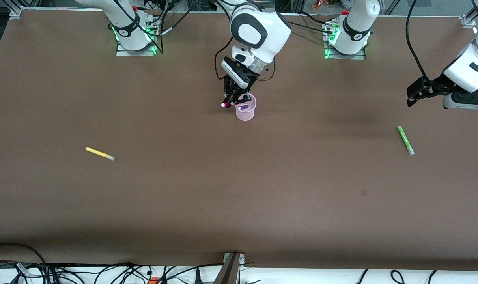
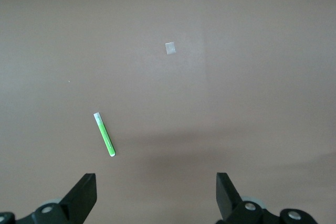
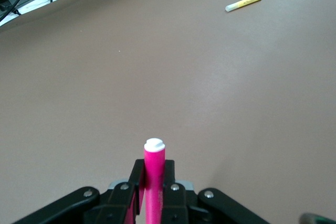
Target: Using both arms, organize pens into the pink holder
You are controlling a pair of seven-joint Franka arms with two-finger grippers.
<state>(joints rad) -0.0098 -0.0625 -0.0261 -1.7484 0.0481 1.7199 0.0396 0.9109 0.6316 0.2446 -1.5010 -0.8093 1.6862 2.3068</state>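
- The right hand [image 1: 234, 100] hangs at the rim of the pink holder [image 1: 246, 111], its fingers pinching the magenta pen [image 1: 226, 103]. In the front view the pen's white cap pokes out past the rim toward the right arm's end of the worktop [image 1: 239, 197], so I'd judge it is not yet lined up with the opening. Let go here and it could clip the rim and drop onto the worktop beside the holder.
- The purple pen [image 1: 243, 106] already leans in the holder, its pale cap up at the rim (right where the hand is working). A fingertip or the magenta pen could nudge it, or tip the holder itself, which looks light.
- From the right wrist view the magenta pen [image 3: 154, 182] is gripped high on its barrel, with the cap standing only just clear of the fingers [image 3: 137, 182]. A grip that far from the middle may let it swivel as it tilts down.
- The left hand [image 1: 414, 94] hovers with its fingers [image 2: 81, 196] spread wide and nothing between them, near the left arm's end of the worktop. The lime green pen [image 1: 405, 140] lies flat, well apart from the holder and nearer the front camera than it. It lies slanted to the hand's opening in the left wrist view, so a straight descent could push it or roll it away.
- The yellow pen [image 1: 99, 153] lies flat toward the right arm's end, also well apart from the holder and nearer the front camera. If both arms head for the holder together (a guess), they could crowd each other above it.
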